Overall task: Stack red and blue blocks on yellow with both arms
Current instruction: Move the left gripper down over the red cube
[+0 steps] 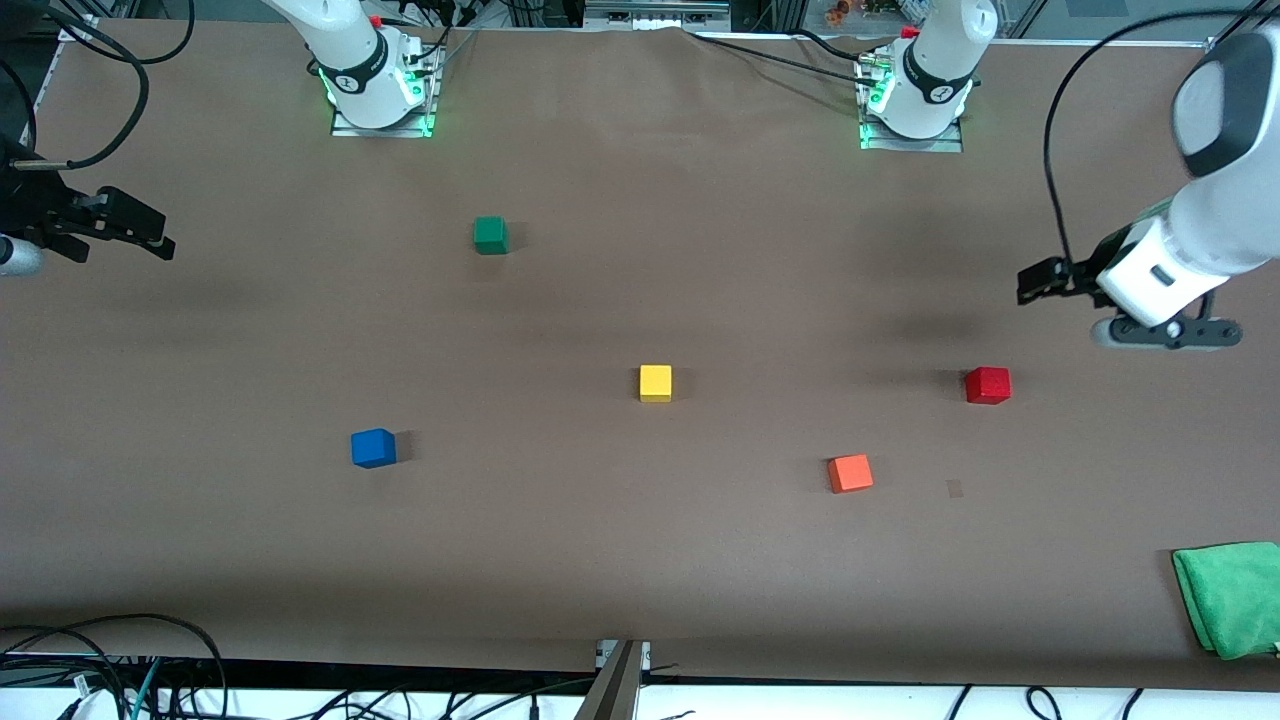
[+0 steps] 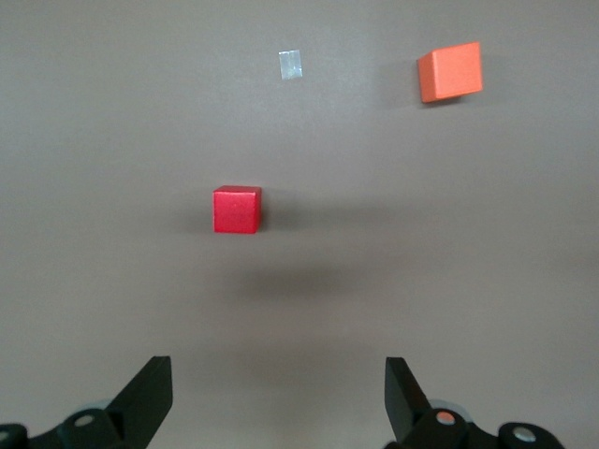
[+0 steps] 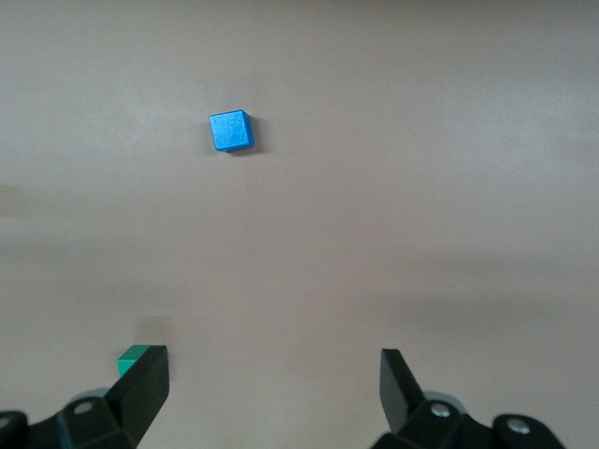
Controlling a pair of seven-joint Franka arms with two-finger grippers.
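Brown paper-covered table (image 1: pixel 640 560), cables trailing along both long edges. Yellow cube (image 1: pixel 656 383) dead centre, alone, nothing stacked on it. Red cube (image 1: pixel 988 385) out at three o'clock from the yellow, toward the left arm's end. Blue cube (image 1: pixel 373 448) down at about eight o'clock from the yellow, toward the right arm's end, well apart. Orange cube (image 1: pixel 850 473) at four o'clock from the yellow, near the red and nearer the front camera. Green cube (image 1: pixel 490 235) up at eleven o'clock. Folded green cloth (image 1: pixel 1230 597) at the table corner by the left arm's end. Left gripper (image 2: pixel 279 393) hanging over bare table just short of the red cube, jaws spread wide, holding nothing. Right gripper (image 3: pixel 274 388) hovering over its own end of the table, jaws likewise released and empty, blue cube well ahead, green cube's corner peeking beside one finger.
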